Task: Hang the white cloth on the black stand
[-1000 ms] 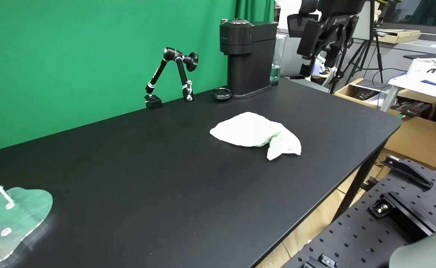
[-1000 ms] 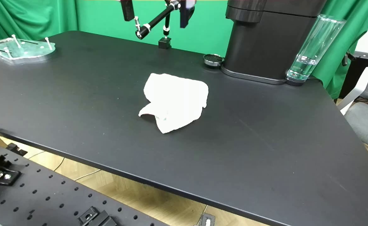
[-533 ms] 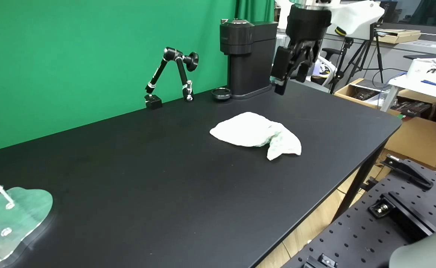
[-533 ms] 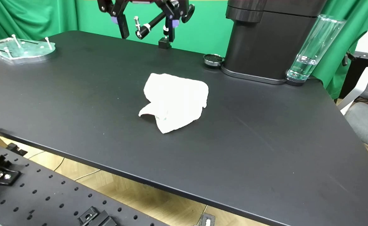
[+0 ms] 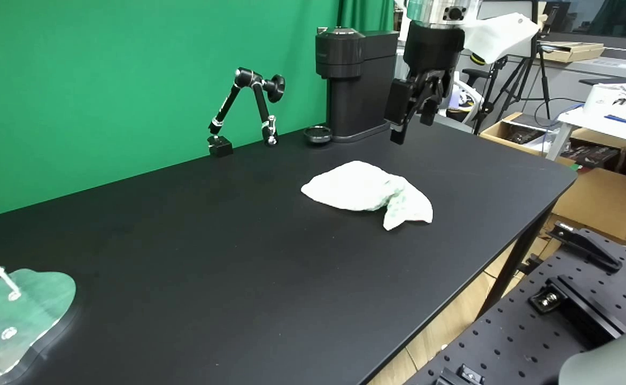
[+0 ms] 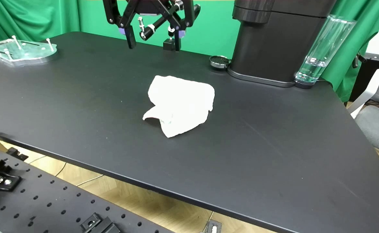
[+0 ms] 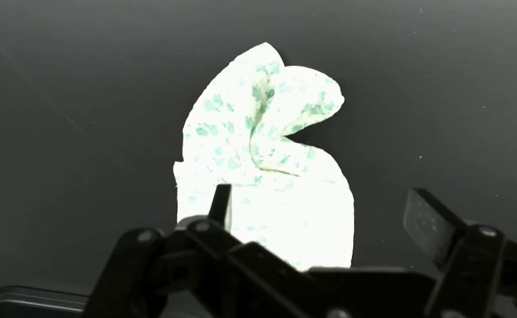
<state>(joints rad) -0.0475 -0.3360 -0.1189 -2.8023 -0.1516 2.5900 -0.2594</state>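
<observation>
Your gripper point(image 6: 154, 48) is spread wide, white cloth point(image 6: 181, 103) on the table point(image 6: 257, 155)
That clear tank point(image 6: 333, 38) holds some liquid point(image 6: 310, 70), can't tell what

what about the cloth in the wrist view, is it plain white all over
No, the wrist view shows green patches scattered over the white cloth.
</observation>
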